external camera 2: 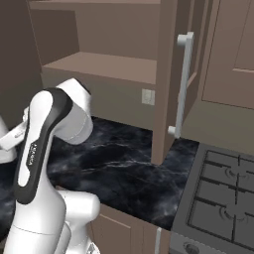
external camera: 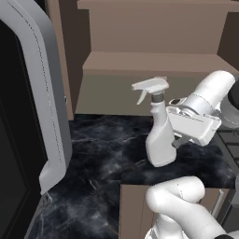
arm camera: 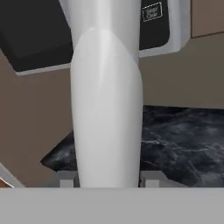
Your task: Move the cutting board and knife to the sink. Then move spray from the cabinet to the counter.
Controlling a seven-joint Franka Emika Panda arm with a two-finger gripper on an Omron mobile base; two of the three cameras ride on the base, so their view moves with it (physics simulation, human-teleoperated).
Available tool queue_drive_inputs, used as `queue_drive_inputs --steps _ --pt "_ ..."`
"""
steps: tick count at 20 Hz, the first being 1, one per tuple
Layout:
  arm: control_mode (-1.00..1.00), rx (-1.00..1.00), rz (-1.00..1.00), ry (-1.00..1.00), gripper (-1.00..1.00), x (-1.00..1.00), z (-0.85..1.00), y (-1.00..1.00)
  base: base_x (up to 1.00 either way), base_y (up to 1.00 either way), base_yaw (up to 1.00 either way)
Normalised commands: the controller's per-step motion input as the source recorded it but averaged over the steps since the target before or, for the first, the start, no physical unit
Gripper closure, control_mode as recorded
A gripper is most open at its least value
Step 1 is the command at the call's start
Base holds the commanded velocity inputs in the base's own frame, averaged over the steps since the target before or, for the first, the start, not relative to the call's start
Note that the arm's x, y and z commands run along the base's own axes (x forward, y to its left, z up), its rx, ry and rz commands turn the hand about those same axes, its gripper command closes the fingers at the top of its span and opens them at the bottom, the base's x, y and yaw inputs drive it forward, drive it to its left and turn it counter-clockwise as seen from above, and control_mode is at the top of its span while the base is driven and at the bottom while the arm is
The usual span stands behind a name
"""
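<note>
The pale grey-white spray [external camera: 159,135] stands upright with its trigger nozzle pointing left, its base in the air well above the black veined counter [external camera: 93,149]. My gripper [external camera: 174,140] reaches in from the right and is shut on the bottle's body. In the hand view the spray [arm camera: 107,109] fills the middle, between the two fingertips [arm camera: 65,179]. Behind it, the brown cabinet [external camera: 154,60] stands open with bare shelves, also visible as the cabinet [external camera 2: 104,64] in the right base view. The cutting board, knife and sink are out of view.
A grey-framed dark appliance [external camera: 42,93] stands close on the left. The cabinet door [external camera 2: 166,74] with a silver handle [external camera 2: 183,84] hangs open on the right. A gas stove [external camera 2: 223,198] adjoins the counter [external camera 2: 124,168] further right.
</note>
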Motion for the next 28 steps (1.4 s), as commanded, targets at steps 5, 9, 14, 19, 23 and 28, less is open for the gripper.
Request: queue_drive_inputs --steps 5,9,14,19,23,28 --pt "-1.0 0.0 0.23 -0.02 1.0 -0.21 -0.29 0.07 0.0 0.0 0.0" --pt "-1.0 0.04 0.12 -0.03 1.0 -0.26 -0.25 0.07 0.0 0.0 0.0" --pt "-1.0 0.08 0.0 -0.01 1.0 -0.23 -0.24 0.14 0.0 0.0 0.0" --pt "-1.0 0.09 0.0 -0.04 1.0 -0.15 -0.3 0.13 0.0 0.0 0.0" --pt "-1.0 0.05 0.0 -0.01 1.0 0.0 -0.3 0.06 0.0 0.0 0.0" --pt "-1.0 0.0 0.08 0.0 1.0 0.12 -0.34 0.08 0.0 0.0 0.0"
